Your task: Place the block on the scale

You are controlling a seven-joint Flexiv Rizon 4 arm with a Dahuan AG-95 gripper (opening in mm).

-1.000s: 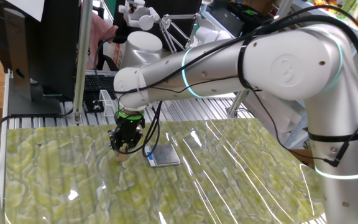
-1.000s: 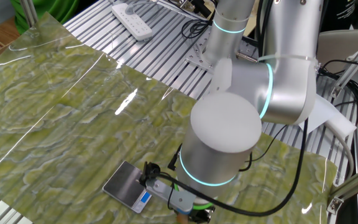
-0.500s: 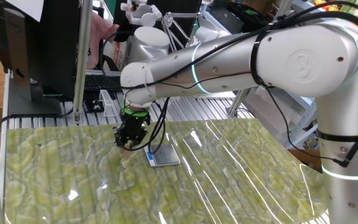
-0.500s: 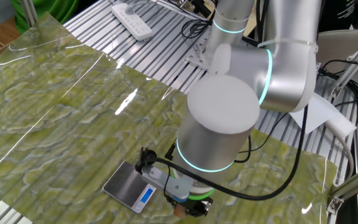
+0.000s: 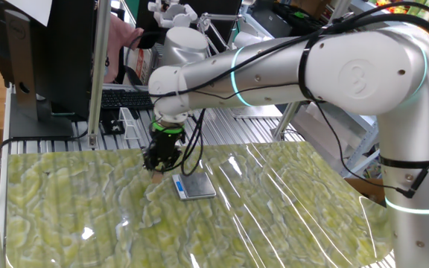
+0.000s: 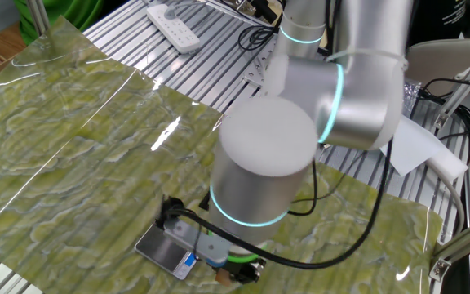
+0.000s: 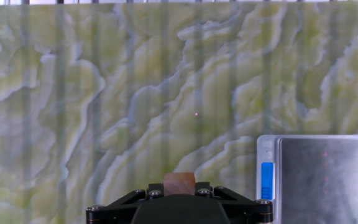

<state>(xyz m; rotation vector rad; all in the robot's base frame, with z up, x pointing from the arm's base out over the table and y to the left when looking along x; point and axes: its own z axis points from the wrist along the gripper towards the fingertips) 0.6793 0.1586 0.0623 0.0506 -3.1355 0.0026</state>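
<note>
My gripper [image 5: 157, 171] is shut on the block [image 7: 179, 182], a tiny tan-pinkish wooden cube that shows between the black fingers at the bottom of the hand view. In one fixed view the block [image 5: 156, 177] peeks out under the fingers, a little above the mat. The scale [image 5: 196, 185], flat with a dark grey plate and a white-blue strip, lies on the mat just right of the gripper. It fills the lower right of the hand view [image 7: 322, 177]. In the other fixed view the scale [image 6: 160, 245] is partly hidden by the arm and the gripper [image 6: 239, 273] is at the bottom edge.
A green marbled mat [image 5: 274, 208] covers the table. Behind it is a ribbed metal surface [image 5: 229, 130] with a keyboard [image 5: 118, 97] and a monitor [image 5: 43, 52]. A white power strip [image 6: 174, 28] lies at the far side in the other fixed view.
The gripper has risen and moved right toward the scale with the block held in it. The arm's elbow swung along with it.
</note>
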